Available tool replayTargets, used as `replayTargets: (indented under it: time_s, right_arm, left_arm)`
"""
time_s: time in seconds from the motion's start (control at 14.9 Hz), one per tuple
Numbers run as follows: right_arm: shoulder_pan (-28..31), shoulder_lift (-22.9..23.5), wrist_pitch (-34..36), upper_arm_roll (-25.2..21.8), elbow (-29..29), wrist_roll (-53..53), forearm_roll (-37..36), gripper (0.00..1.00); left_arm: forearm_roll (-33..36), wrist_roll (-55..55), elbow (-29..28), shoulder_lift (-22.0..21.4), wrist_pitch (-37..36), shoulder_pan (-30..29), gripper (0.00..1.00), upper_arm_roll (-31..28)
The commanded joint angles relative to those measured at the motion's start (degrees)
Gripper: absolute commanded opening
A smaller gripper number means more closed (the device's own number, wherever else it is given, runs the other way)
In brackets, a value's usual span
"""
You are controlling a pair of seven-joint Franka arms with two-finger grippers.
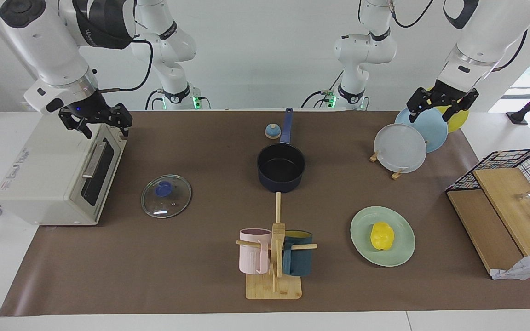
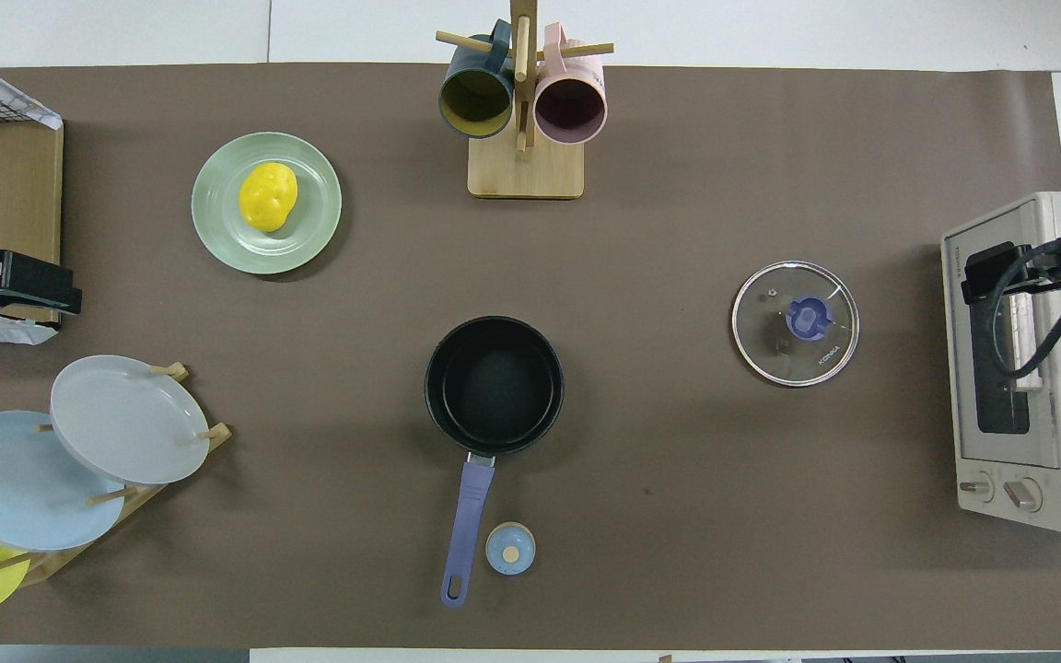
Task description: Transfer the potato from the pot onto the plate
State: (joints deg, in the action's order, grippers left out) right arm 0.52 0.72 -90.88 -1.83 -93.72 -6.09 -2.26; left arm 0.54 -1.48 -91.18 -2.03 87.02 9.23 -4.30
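Facing view: left claw (image 1: 441,106) wide over plate rack (image 1: 387,158); right claw (image 1: 101,123) wide over toaster oven (image 1: 53,179).

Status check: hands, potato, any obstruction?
Left hand open over plate rack. Right hand open over toaster oven. Potato on plate; pot empty. Nothing obstructing.

potato (image 1: 382,236) on plate (image 1: 403,223) | pot (image 1: 281,168) nearer robots

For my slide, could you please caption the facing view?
Potato rests on the mint plate, pot empty, left gripper and right gripper raised at the table ends.
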Motion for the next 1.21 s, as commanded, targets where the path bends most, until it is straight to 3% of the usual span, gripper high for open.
replayTargets:
  time_s: [0.0, 0.47, 1.14]
  right_arm:
    - [1.24, -0.81, 0.35, 0.77, -0.68, 0.55, 1.2, 1.0]
    - [1.24, -1.07, 0.53, 0.68, -0.76, 0.55, 1.2, 1.0]
    - [1.24, -1.07, 0.44, 0.68, -0.77, 0.47, 1.2, 1.0]
  left_arm:
    - [1.04, 0.6, 0.48, 0.53, 0.26, -2.71, 1.0, 2.79]
    - [0.69, 0.69, 0.04, 0.18, 0.17, -5.26, 1.0, 4.38]
    - [-0.97, 0.6, -1.81, -0.35, 2.45, -4.57, 1.0, 4.39]
